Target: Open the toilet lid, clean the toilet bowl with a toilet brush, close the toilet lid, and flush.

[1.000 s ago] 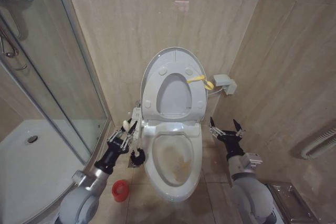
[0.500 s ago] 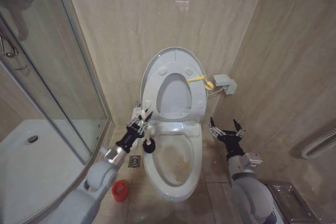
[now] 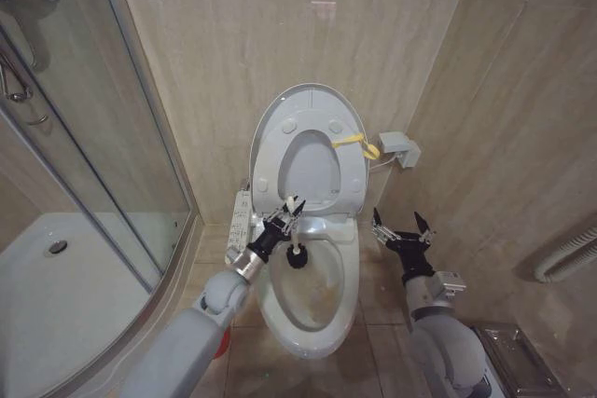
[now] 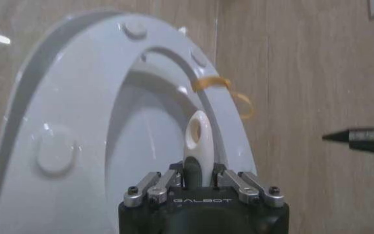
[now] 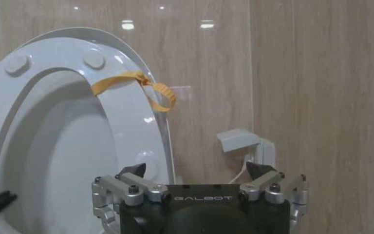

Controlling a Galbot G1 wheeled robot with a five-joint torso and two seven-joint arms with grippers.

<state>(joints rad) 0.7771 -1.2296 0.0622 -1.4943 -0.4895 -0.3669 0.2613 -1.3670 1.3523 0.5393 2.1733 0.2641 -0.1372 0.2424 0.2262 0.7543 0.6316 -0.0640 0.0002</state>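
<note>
Toilet lid [image 3: 308,109] upright against wall. Toilet bowl [image 3: 308,291] open, yellow-brown stains inside. Toilet brush [image 3: 297,253]: dark head at bowl's rear rim, possibly touching.

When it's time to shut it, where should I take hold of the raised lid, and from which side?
Judging by its pose, grip the toilet lid by its top rim, coming from the front. It stands upright against the wall, so only that thin edge looks free. The open right gripper waits nearby; the left gripper holds the toilet brush.

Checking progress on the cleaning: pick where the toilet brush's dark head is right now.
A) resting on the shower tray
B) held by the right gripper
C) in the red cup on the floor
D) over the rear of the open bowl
D: the left gripper holds the toilet brush with its head above the back of the stained toilet bowl.
</note>
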